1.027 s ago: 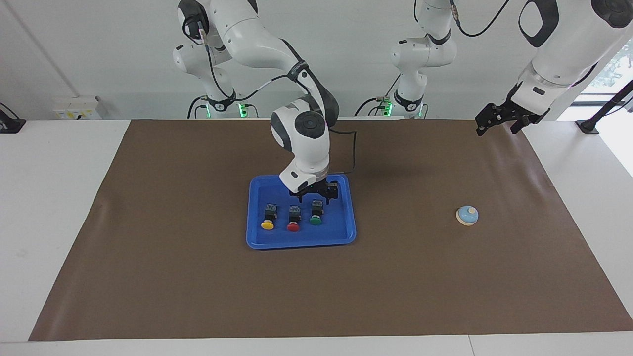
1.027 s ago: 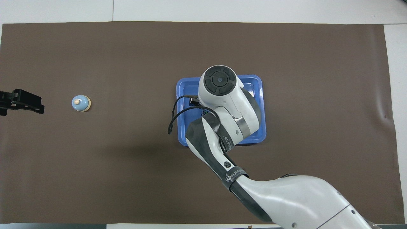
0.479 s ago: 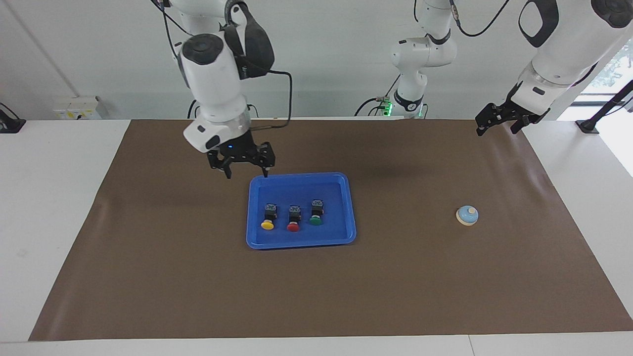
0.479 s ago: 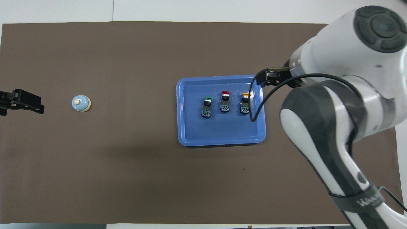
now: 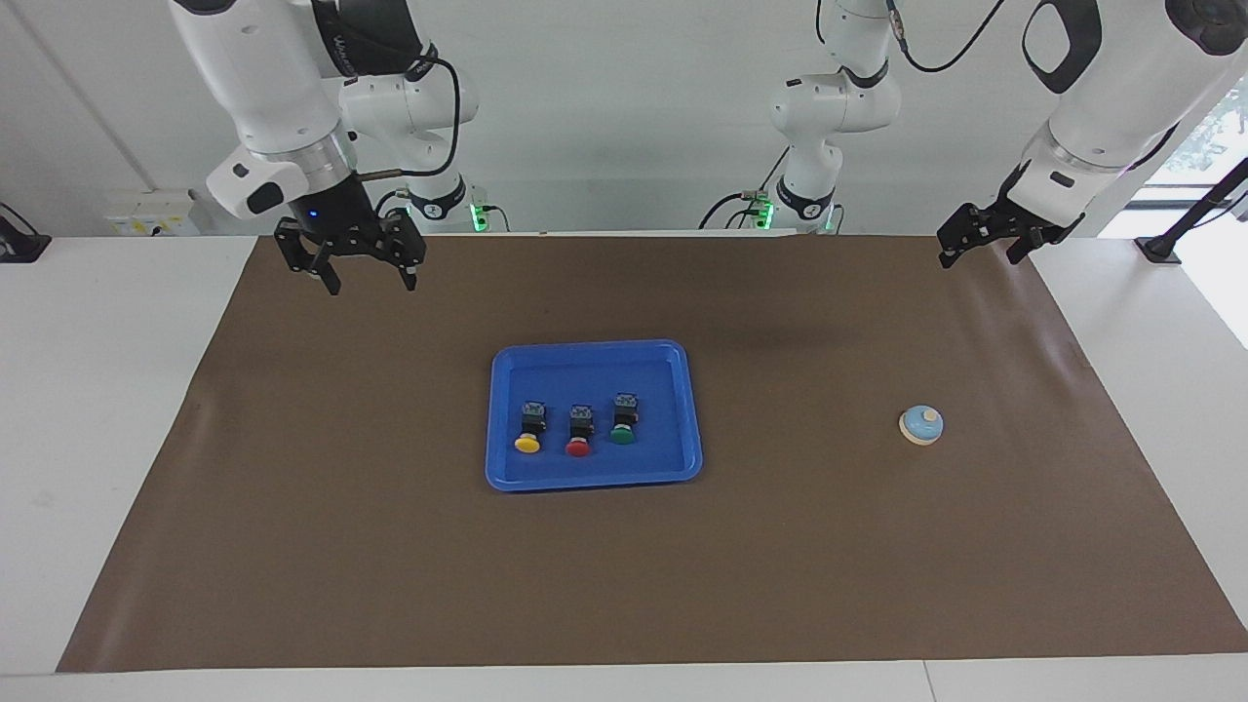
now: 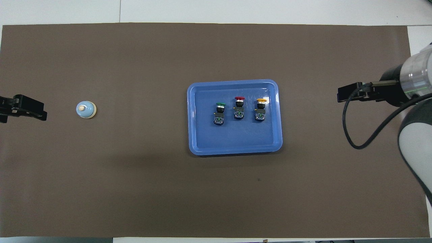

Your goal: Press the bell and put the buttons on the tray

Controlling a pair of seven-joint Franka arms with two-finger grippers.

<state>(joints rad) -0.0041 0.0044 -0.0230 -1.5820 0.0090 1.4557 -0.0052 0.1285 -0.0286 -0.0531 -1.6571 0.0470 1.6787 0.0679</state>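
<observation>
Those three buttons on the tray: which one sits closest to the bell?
The green-capped button. It ends the row toward the bell; the red one is in the middle, the yellow one is farthest.

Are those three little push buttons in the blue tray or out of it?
In: the three black-bodied buttons lie in a row inside the blue plastic tray.

1. Mat [image 5: 390,546]: covers most of the table.
2. Tray [image 5: 593,476]: on the mat, mid-table.
3. Buttons [image 5: 578,429]: three in the tray, in a row running along the table, apart from one another, caps pointing away from the robots.
4. Bell [image 5: 921,425]: on the mat, toward the left arm's end, well apart from the tray.
</observation>
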